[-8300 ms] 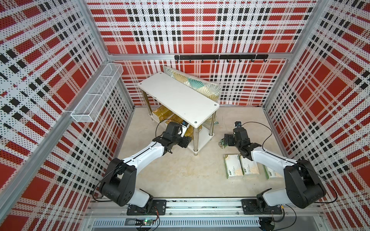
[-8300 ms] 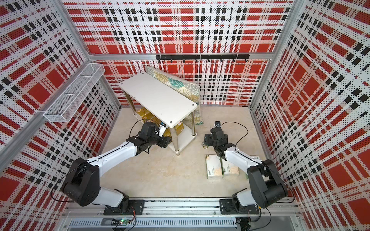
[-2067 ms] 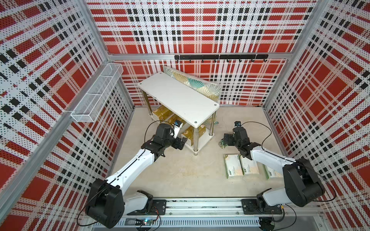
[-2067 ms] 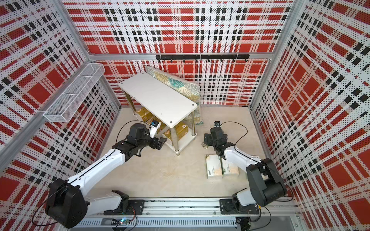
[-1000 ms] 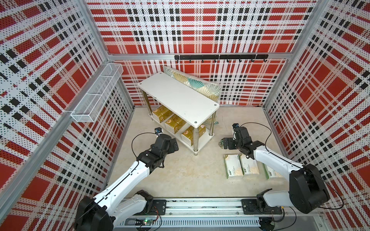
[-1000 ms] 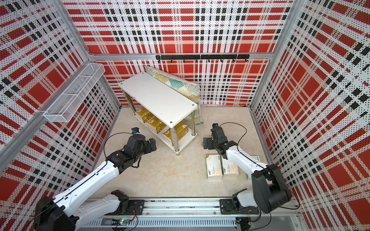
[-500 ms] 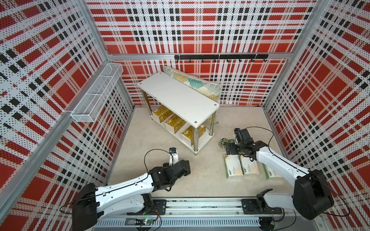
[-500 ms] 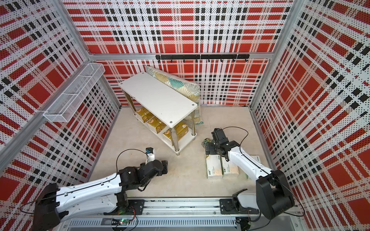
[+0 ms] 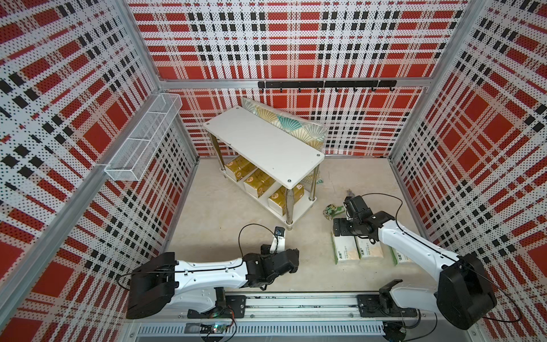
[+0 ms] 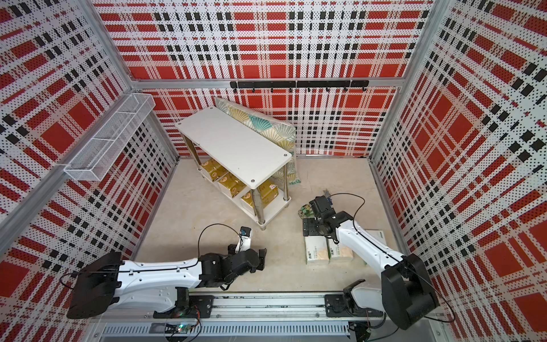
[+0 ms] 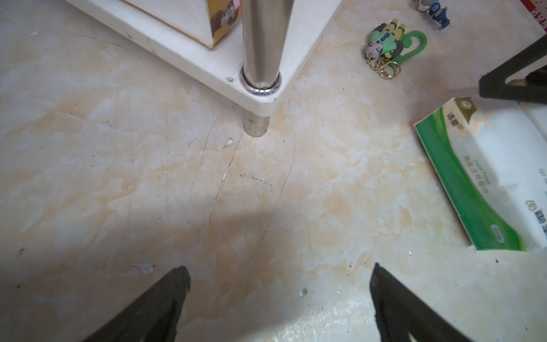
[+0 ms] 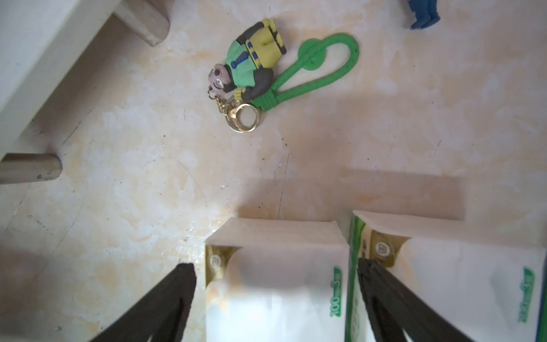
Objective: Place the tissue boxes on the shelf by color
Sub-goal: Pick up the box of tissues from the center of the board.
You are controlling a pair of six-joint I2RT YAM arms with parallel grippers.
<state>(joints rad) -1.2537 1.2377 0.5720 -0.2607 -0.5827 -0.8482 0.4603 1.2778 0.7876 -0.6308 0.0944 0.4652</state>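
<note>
Three gold tissue boxes (image 9: 259, 183) lie in a row on the lower board of the shelf (image 9: 263, 148), whose top board is bare. Three white tissue boxes lie side by side on the floor: the left one (image 9: 344, 251), the middle one (image 9: 368, 250), and a third (image 9: 399, 257) partly under my right arm. My right gripper (image 12: 275, 265) is open and straddles the far end of the left white box (image 12: 275, 296); one finger is between two boxes, the other just clear of it. My left gripper (image 11: 276, 272) hangs open and empty over bare floor near the front rail.
A green monkey keychain (image 9: 330, 210) and a small blue toy (image 12: 423, 14) lie on the floor beyond the white boxes. A fan-patterned cushion (image 9: 290, 127) leans behind the shelf. A wire basket (image 9: 145, 142) hangs on the left wall. The shelf's chrome leg (image 11: 260, 44) stands ahead of my left gripper.
My left arm has pulled back from the shelf to the floor by the front rail. My right gripper has moved from beside the keychain down over the end of the left white box, its jaws narrowing.
</note>
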